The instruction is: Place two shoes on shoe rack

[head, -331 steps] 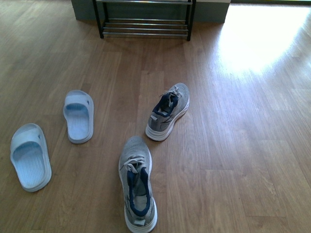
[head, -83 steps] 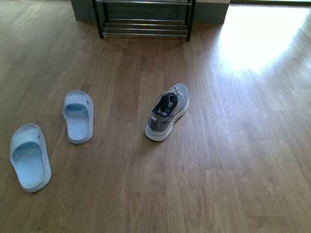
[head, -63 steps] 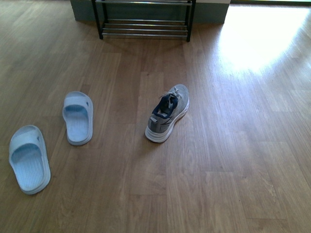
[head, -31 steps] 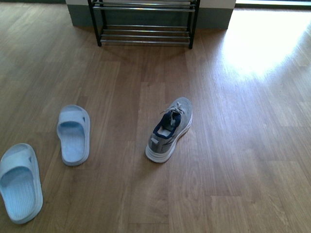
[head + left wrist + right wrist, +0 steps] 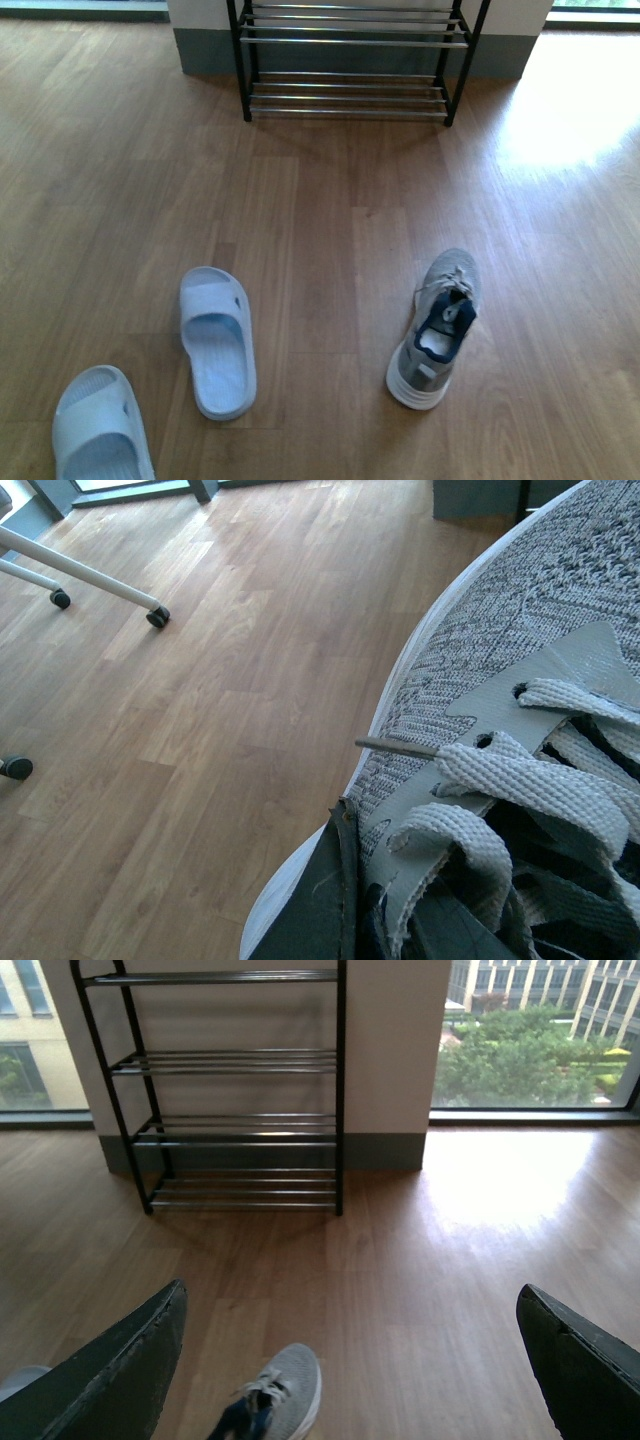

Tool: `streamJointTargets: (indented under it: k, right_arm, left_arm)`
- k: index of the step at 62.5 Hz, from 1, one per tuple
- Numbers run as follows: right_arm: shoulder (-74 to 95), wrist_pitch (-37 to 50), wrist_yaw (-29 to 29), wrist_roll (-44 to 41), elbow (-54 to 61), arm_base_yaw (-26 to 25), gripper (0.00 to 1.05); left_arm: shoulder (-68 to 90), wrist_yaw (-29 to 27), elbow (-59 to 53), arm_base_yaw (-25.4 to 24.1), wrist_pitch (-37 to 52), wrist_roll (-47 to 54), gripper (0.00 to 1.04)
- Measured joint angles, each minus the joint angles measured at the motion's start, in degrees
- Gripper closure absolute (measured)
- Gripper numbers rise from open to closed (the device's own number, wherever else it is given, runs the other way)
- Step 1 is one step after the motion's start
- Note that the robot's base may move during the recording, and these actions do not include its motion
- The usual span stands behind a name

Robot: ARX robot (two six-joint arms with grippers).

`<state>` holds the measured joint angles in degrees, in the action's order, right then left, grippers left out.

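Observation:
Two pale blue slide sandals lie on the wood floor in the front view, one (image 5: 217,340) left of centre, the other (image 5: 100,432) at the near left edge. The shoe rack (image 5: 350,45) stands against the far wall, its silver bars bare; the right wrist view also shows the rack (image 5: 235,1090). My left gripper (image 5: 420,920) is shut on a grey sneaker (image 5: 500,670), which fills its view, held above the floor. A second grey sneaker (image 5: 437,330) stands on the floor at the right. My right gripper (image 5: 350,1360) is open and points level toward the rack, nothing between its fingers (image 5: 110,1380).
A white frame on black casters (image 5: 158,617) stands on the floor in the left wrist view. A grey skirting and white wall (image 5: 395,1060) back the rack, with windows either side. Sunlight glares on the floor (image 5: 570,120) at the far right.
The front view has moved toward the rack, which now looks nearer and larger. The sandals and the floor sneaker have slid rightward and lower. The sneaker nearest the robot has gone from the floor.

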<state>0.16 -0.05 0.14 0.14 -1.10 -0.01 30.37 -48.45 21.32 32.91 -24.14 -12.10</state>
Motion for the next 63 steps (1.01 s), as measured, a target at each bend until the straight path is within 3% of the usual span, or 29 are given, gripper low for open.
streamJointTargets:
  k: [17, 19, 23, 26, 31, 40, 48, 54, 63]
  right_arm:
    - [0.09, 0.0, -0.39, 0.0, 0.0, 0.0, 0.09]
    - [0.55, -0.72, -2.19, -0.68, -0.2, -0.46, 0.09]
    - [4.33, -6.23, -11.87, -4.42, -1.6, -2.01, 0.09]
    - [8.15, -5.62, -13.84, -5.29, -1.6, -1.16, 0.09]
    - [18.23, 1.92, -10.45, -6.05, -1.57, 2.23, 0.09]
    - [46.9, 24.94, -3.72, -5.57, -3.85, 7.32, 0.09]
    - [73.61, 41.13, -0.22, -5.27, -10.38, 7.1, 0.09]
    - [88.8, 46.6, 0.79, -5.05, -15.41, 5.66, 0.09]
    - [106.18, 48.11, 1.88, -3.32, -21.79, 2.75, 0.09]
  left_arm:
    - [0.0, -0.79, -0.04, -0.07, -0.09, -0.04, 1.04]
    - [0.0, -0.79, -0.04, -0.07, -0.09, -0.04, 1.04]
    - [0.0, -0.85, -0.04, -0.07, -0.11, -0.07, 1.04]
    - [0.0, -0.79, -0.04, -0.07, -0.11, -0.04, 1.04]
    - [0.0, -0.07, -0.04, -0.02, -0.11, -0.07, 1.04]
    - [0.0, -0.13, -0.04, -0.02, -0.11, -0.09, 1.04]
    - [0.0, -0.17, -0.04, 0.0, -0.11, -0.09, 1.04]
    - [0.0, -0.17, -0.04, -0.02, -0.11, -0.09, 1.04]
    - [0.0, -0.2, -0.04, -0.02, -0.11, -0.11, 1.04]
